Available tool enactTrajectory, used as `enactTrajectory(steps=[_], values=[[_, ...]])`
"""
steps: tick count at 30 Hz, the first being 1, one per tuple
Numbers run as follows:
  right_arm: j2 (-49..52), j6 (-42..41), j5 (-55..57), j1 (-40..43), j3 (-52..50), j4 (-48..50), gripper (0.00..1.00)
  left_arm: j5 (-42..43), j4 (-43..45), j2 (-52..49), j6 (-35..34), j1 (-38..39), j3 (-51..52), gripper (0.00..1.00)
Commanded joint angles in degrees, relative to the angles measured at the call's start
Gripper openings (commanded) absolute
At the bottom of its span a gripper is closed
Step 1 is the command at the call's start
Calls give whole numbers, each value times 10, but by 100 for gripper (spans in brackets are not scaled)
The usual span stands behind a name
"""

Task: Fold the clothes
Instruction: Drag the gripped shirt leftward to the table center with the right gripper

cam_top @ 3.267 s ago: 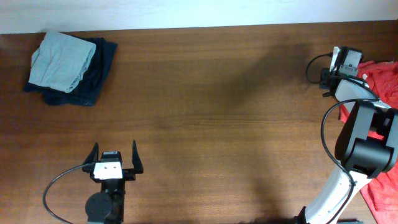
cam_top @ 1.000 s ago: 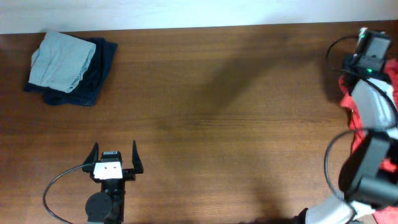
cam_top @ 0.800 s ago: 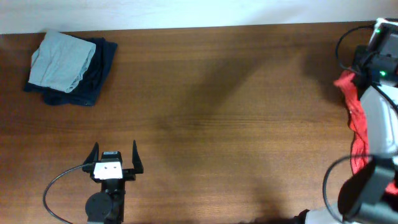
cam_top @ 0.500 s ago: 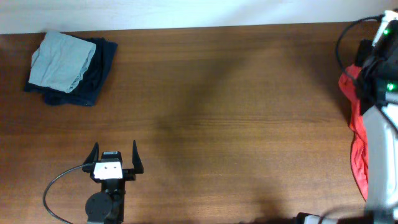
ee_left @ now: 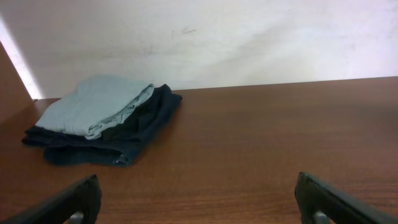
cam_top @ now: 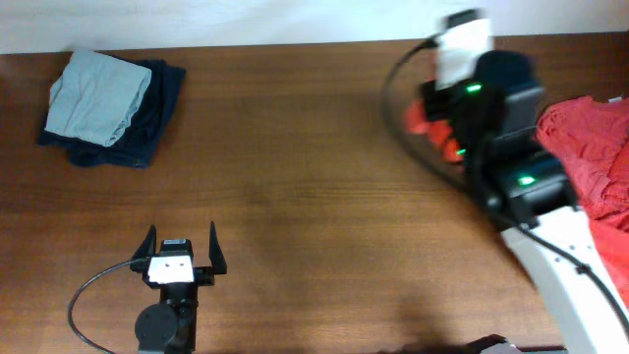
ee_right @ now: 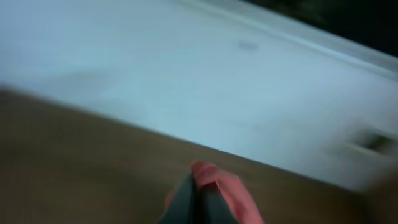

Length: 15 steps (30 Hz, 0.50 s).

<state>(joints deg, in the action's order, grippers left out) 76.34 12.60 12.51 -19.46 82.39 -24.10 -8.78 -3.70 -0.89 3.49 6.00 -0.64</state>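
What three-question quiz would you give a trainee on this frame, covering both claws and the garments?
1. True or false: the left claw is shut.
2. What does the right claw grip? A) a red shirt B) a cup C) nothing
3. Fill in: the grey-green folded garment lies on top of a ___ garment.
Key: 1 false, its jaws stand wide open. 2 A. 3 navy: the navy garment is underneath.
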Motion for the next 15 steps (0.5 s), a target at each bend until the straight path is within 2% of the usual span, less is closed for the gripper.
enactTrajectory(steps=[1, 4, 15], values=[[24, -16, -70, -53, 12, 3, 4, 9, -3, 5, 9, 2, 1, 99], [67, -33, -83, -86, 12, 3, 4, 9, -3, 5, 9, 2, 1, 99], [233, -93, -261, -153, 12, 56, 4, 9, -3, 5, 9, 2, 1, 99]])
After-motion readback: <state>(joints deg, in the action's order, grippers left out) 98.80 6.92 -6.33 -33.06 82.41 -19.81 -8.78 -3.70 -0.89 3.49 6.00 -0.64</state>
